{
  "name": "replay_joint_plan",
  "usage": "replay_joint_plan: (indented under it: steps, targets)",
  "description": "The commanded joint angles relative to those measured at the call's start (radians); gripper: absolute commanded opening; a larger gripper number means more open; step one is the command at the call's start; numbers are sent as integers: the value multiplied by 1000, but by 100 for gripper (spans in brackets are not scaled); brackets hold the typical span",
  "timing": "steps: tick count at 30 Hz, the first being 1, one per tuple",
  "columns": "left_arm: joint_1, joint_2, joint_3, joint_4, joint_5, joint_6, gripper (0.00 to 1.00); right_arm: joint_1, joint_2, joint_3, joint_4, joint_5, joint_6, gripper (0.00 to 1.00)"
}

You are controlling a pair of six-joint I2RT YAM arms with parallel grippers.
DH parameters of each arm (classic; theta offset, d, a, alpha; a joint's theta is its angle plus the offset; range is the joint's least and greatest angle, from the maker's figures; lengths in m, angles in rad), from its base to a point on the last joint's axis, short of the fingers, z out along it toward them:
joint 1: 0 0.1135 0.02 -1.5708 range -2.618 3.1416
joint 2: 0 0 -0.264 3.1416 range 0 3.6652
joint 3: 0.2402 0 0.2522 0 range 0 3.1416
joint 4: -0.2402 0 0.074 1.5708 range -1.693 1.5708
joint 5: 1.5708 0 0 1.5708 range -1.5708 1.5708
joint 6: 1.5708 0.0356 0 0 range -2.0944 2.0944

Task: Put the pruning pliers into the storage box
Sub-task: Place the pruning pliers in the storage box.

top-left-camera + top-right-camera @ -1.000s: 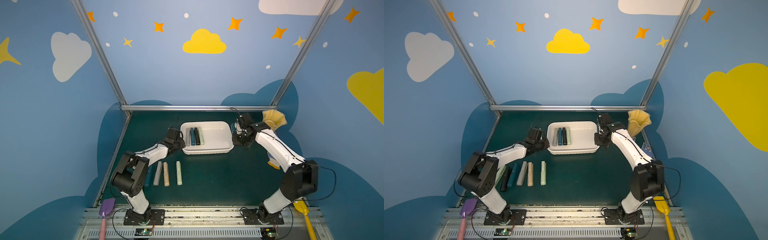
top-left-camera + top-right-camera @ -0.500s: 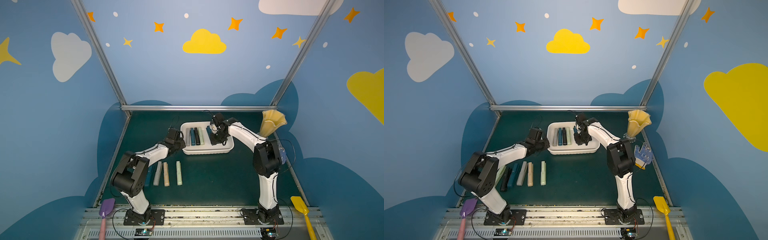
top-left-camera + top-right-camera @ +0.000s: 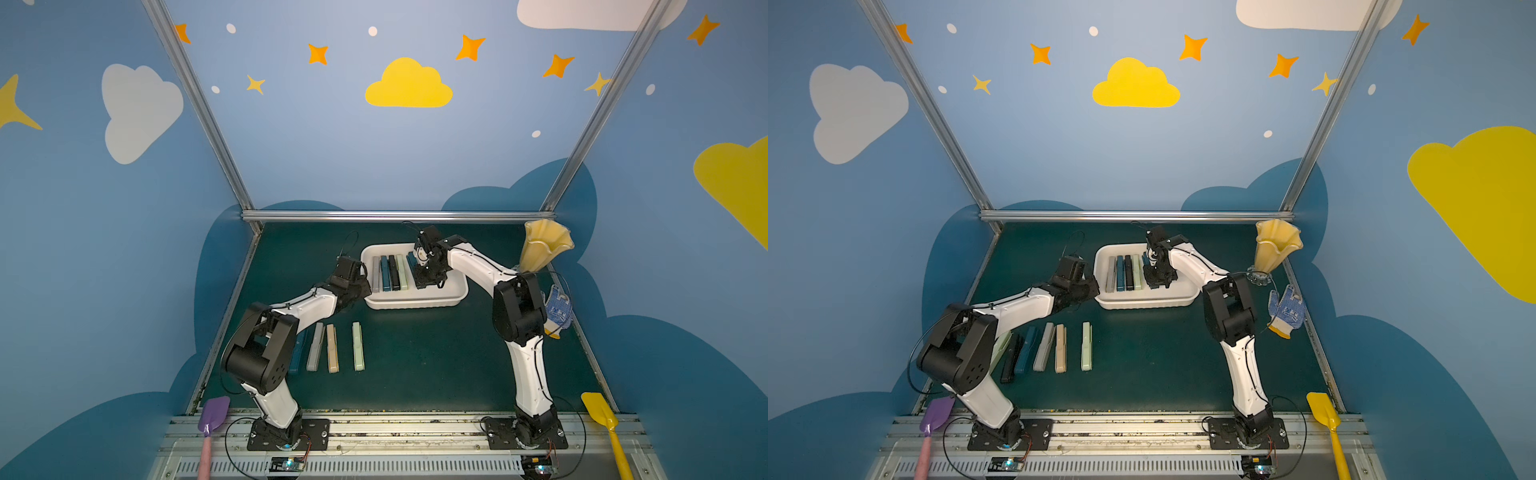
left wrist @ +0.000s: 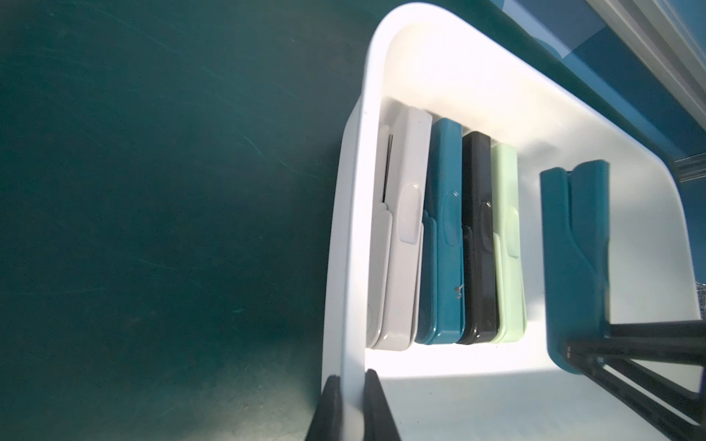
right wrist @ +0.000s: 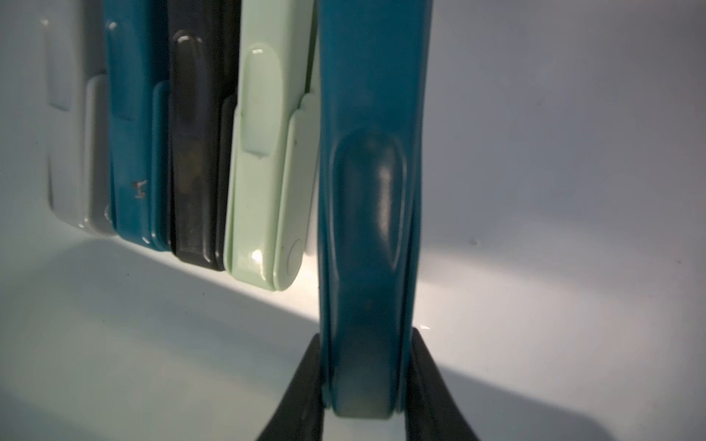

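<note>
Blue walls [image 3: 374, 158] painted with clouds and stars close the room on three sides, with silver bars at the corners. Below them lies a dark green table [image 3: 415, 382], marked with fine pale scratches in the left wrist view.

The white box [image 3: 415, 302] sits at the far centre of the table. It is shallow and round-cornered, with ribs under its rim. A yellow vase [image 3: 542, 249] stands at the far right. A purple shovel [image 3: 212, 413] lies at the near left edge and a yellow shovel [image 3: 598, 411] at the near right. A blue-and-white glove [image 3: 557, 309] lies by the right edge.

The left gripper [image 4: 351, 378] is pressed together on the box's left wall by the near-left corner, one finger inside and one outside.

The pliers are slim folded bars with rounded ends and a raised oval catch. A row of four pliers [image 4: 443, 248] lies in the box against its left wall: grey, teal, black and pale green, touching side by side. The right gripper [image 5: 365, 338] pinches one end of the teal pliers [image 5: 366, 191] over the box floor, just right of the row. Whether they touch the floor cannot be told.

The loose pliers [image 3: 1061, 348] lie parallel on the table at the near left, the leftmost partly hidden under the left arm.
</note>
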Motion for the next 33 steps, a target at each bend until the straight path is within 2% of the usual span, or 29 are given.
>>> replay_joint_plan:
  steps: [1,18,33]
  targets:
    - [-2,-5,25,-1,-17,-11,11,5,18,35,7,-14,22,20]
    - [-2,-6,22,4,-16,-10,11,5,85,92,5,-42,69,21]
    - [-3,-7,23,0,-18,-7,12,13,115,133,-5,-62,85,26]
